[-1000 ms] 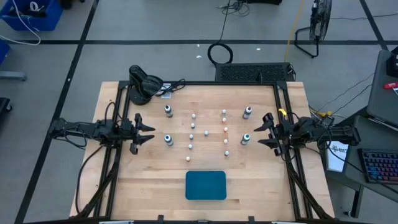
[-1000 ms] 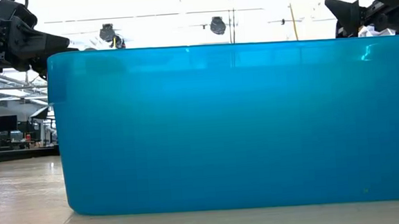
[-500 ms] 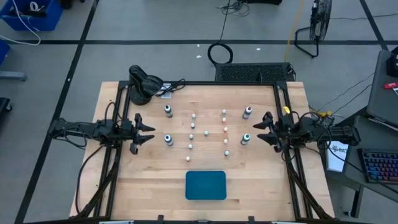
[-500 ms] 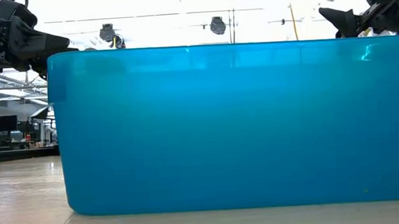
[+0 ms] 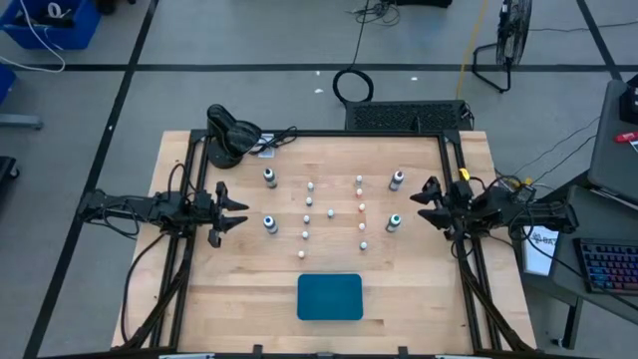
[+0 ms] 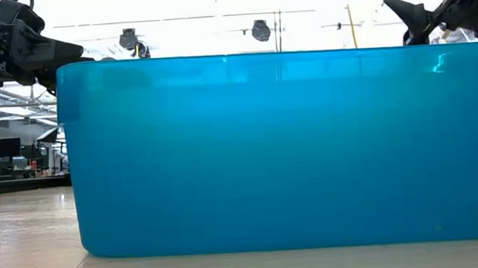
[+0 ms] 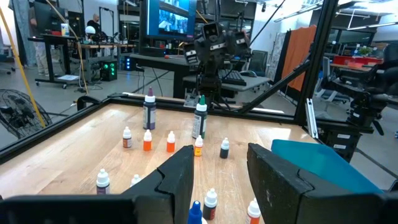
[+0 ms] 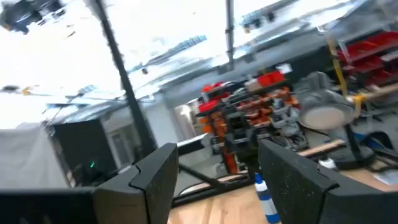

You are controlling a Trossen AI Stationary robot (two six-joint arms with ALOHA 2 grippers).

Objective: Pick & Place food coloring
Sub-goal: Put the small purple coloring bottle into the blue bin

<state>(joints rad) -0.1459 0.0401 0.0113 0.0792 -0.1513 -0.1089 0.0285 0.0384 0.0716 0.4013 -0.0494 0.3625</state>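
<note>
Dark right gripper (image 5: 428, 204) at table's right edge, fingers parted, empty, tilted upward, arm stretched level from right side. Left gripper (image 5: 231, 211) at left edge, fingers apart, empty, aimed inward. Food coloring (image 5: 334, 212) bottles standing mid wooden table (image 5: 419, 289); teal tray (image 5: 330, 296) near front edge.

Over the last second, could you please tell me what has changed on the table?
The right gripper has shifted slightly along the table's right edge and tilted, open and empty. The left gripper, the bottles and the teal tray stayed put.
</note>
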